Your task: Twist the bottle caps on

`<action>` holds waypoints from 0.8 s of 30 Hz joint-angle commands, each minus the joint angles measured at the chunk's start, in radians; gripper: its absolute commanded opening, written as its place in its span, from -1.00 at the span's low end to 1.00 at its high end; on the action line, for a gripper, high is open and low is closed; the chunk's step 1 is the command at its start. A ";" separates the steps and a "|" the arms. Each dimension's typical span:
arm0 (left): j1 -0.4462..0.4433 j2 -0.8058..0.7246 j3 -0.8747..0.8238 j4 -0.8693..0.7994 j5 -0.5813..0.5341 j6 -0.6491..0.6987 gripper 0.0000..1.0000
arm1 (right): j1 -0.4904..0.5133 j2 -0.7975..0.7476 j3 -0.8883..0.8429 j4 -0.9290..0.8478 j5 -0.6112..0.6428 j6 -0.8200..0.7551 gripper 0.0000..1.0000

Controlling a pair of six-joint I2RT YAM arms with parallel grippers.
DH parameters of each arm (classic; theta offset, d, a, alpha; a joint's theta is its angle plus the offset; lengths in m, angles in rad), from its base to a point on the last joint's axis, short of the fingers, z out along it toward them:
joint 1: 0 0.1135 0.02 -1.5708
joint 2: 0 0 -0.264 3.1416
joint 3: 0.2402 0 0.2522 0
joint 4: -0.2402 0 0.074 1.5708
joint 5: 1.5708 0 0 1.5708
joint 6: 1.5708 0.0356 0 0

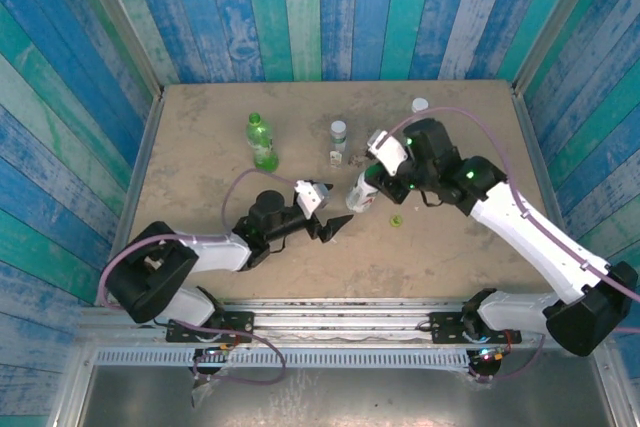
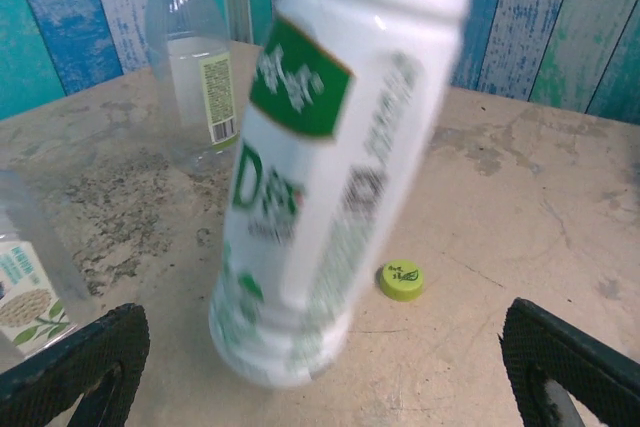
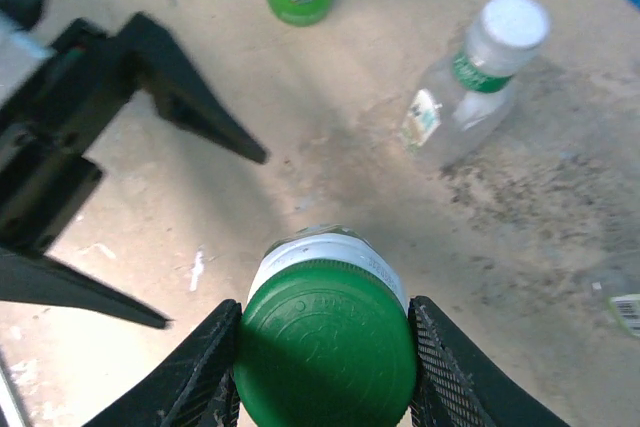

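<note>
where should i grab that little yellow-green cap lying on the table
Pinch the yellow-green cap across its round side wall, coming straight down from above: it lies flat on the table, top up, and is likely too low for a sideways approach.

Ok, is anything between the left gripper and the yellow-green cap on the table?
Partly: the white bottle, gripped at its dark green cap by the right gripper, sits right in front of the open left gripper. The yellow-green cap lies just past it, to the right in the left wrist view.
</note>
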 commanded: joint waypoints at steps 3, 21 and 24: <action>0.022 -0.079 -0.075 0.031 -0.048 -0.086 0.88 | -0.109 0.099 0.113 -0.019 -0.038 -0.118 -0.66; 0.125 -0.335 -0.227 -0.153 -0.065 -0.156 0.88 | -0.285 0.716 0.716 -0.285 -0.192 -0.257 -0.67; 0.131 -0.337 -0.221 -0.164 -0.085 -0.153 0.88 | -0.291 0.760 0.760 -0.320 -0.188 -0.254 -0.67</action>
